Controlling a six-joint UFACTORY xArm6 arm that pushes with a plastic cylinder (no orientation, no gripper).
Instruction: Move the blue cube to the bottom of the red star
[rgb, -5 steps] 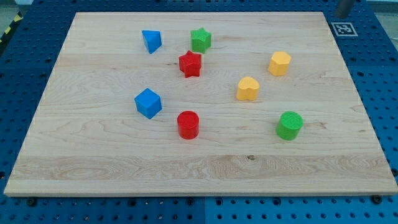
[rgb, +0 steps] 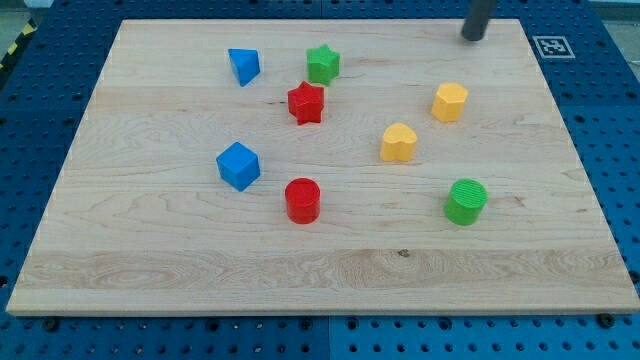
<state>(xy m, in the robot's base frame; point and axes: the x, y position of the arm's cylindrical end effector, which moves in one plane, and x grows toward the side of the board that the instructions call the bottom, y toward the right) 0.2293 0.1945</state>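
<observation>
The blue cube (rgb: 238, 165) sits on the wooden board at the view's left of centre. The red star (rgb: 306, 103) lies above and to the right of it, apart from it. My tip (rgb: 472, 37) is at the board's top right edge, far from both, with the rod running out of the view's top. It touches no block.
A blue triangular block (rgb: 243, 66) and a green star (rgb: 322, 64) lie near the red star at the top. A red cylinder (rgb: 302, 200) sits just right of the blue cube. Two yellow blocks (rgb: 450, 101) (rgb: 398, 142) and a green cylinder (rgb: 465, 201) are on the right.
My tip has moved left and down from the view's top right corner onto the board's top edge. No block has moved.
</observation>
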